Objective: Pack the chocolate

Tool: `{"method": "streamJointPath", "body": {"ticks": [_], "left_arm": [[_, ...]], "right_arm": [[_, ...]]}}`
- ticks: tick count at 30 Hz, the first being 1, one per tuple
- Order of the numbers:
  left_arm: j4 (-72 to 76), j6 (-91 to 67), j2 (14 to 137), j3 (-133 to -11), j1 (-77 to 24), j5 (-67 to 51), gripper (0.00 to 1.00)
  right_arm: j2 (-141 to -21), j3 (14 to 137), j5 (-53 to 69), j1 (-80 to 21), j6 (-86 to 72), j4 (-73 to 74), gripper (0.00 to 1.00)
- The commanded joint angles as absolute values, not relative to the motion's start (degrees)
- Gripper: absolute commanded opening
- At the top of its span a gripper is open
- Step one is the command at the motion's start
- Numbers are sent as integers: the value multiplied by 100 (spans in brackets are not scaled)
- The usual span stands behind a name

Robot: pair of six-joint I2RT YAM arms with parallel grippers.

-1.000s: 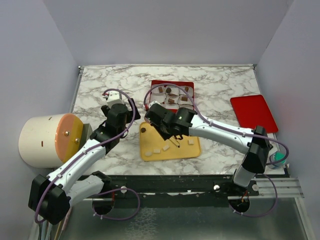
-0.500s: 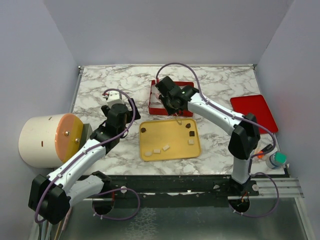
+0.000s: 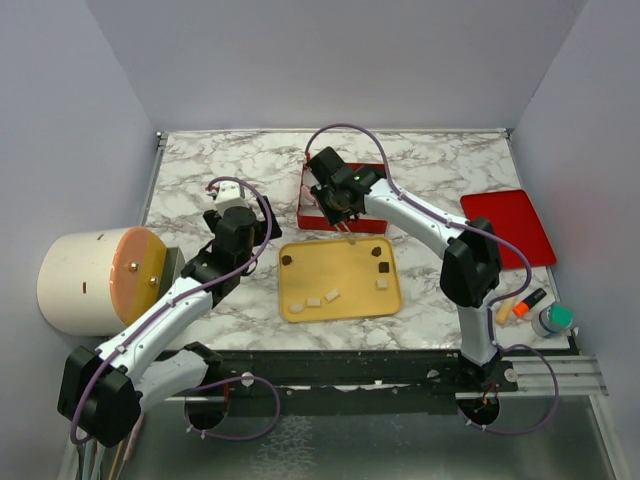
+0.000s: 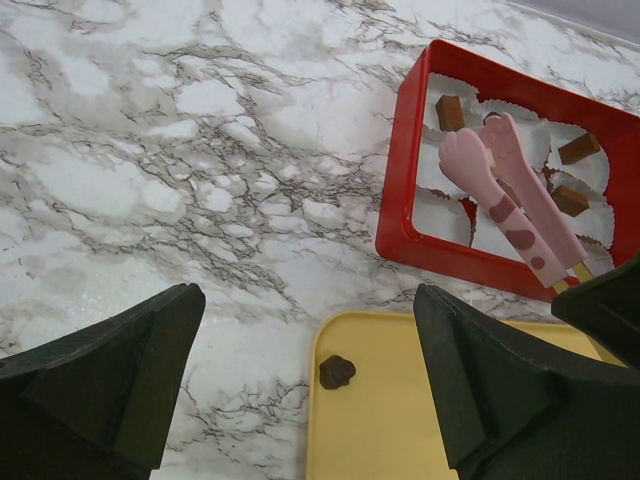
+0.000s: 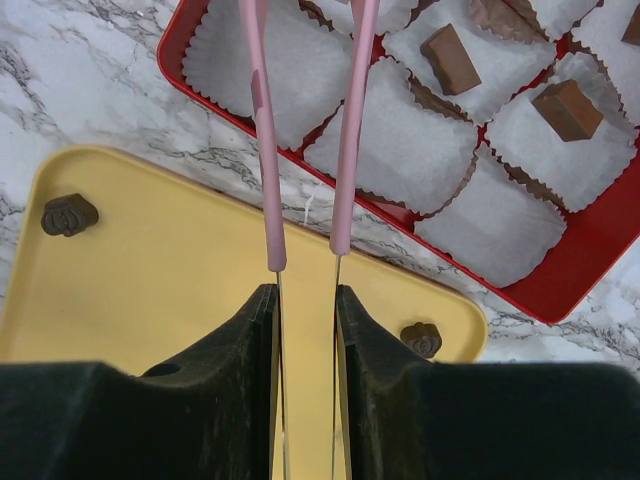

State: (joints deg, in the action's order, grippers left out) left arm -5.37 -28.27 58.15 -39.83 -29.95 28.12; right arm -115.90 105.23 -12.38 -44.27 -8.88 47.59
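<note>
Right gripper (image 5: 306, 300) is clamped on the pink tongs (image 4: 520, 205), tong arms a little apart. The tongs' long axis runs from the tray (image 5: 150, 270) over the box (image 4: 400, 200) near wall, with the tips above the cups (image 5: 400, 150). Cannot tell if the tips carry anything.

Chocolate (image 5: 449, 58): several in cups, seven on the tray.
- One dark piece (image 5: 421, 339) lies behind the tips, just right of the fingers.
- Another dark piece (image 4: 337, 371) is at the far-left corner, just ahead of the left gripper (image 4: 305, 340), whose jaws are wide apart and empty.

Next pick likely means drawing the tips back.

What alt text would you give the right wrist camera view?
The right gripper holds pink tongs out over a red box of white paper cups, some holding brown chocolates. Below lies a yellow tray with two dark chocolates.
</note>
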Motion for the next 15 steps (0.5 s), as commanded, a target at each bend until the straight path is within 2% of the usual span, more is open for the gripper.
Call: {"method": "streamJointPath", "body": {"ticks": [1, 15], "left_arm": [[-431, -2855, 5844, -3920, -2955, 2813, 97], [-405, -2873, 5867, -3878, -2953, 2787, 98]], "right_arm": [[-11722, 10710, -996, -4395, -821, 4593, 22], [-11832, 10595, -910, -4245, -874, 4503, 24]]}}
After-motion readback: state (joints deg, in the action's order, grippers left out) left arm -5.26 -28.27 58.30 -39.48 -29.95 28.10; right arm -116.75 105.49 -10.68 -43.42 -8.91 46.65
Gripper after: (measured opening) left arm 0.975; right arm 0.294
